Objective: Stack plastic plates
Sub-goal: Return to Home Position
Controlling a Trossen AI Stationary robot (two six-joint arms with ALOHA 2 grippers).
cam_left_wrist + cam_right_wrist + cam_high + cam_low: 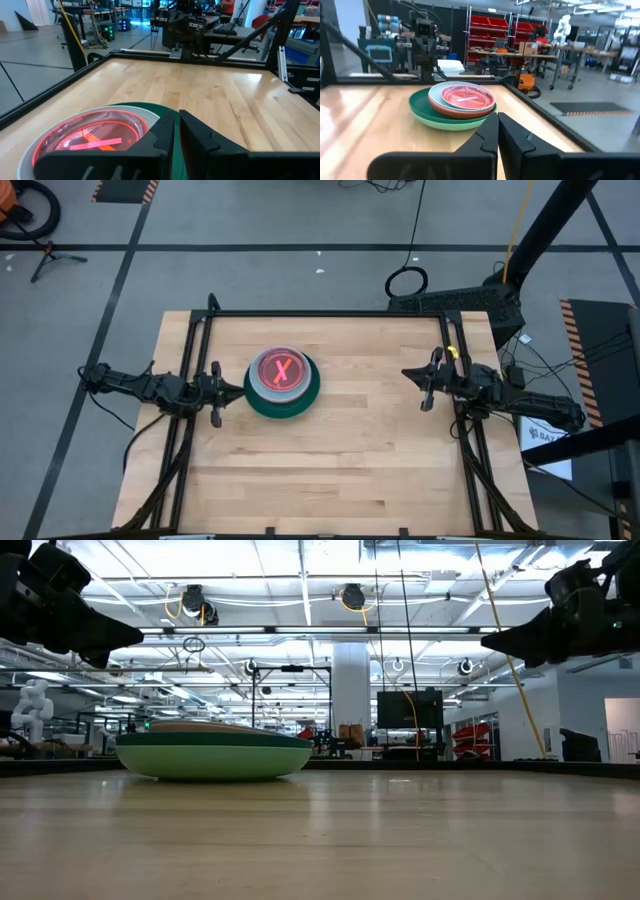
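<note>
The plastic plates [283,383] stand as one stack left of the table's middle, the bottom plate resting on the wood. Large green plates lie at the bottom [427,112], a pale-rimmed plate and a red-orange one above [462,97], and pink shows on top [95,135]. My left gripper [241,386] is shut and hovers level just left of the stack, above its rim [177,120]. At the table's right side my right gripper [408,373] is shut, pointing level toward the stack from far off [497,120]. The low view shows both grippers high above the tabletop [135,637] [487,640].
A black frame [330,313] runs along the table's far edge, with rails down both sides [190,430] [470,440]. Wooden tabletop [370,450] stretches between the stack and my right gripper and toward the near edge. Equipment and cables lie on the floor beyond.
</note>
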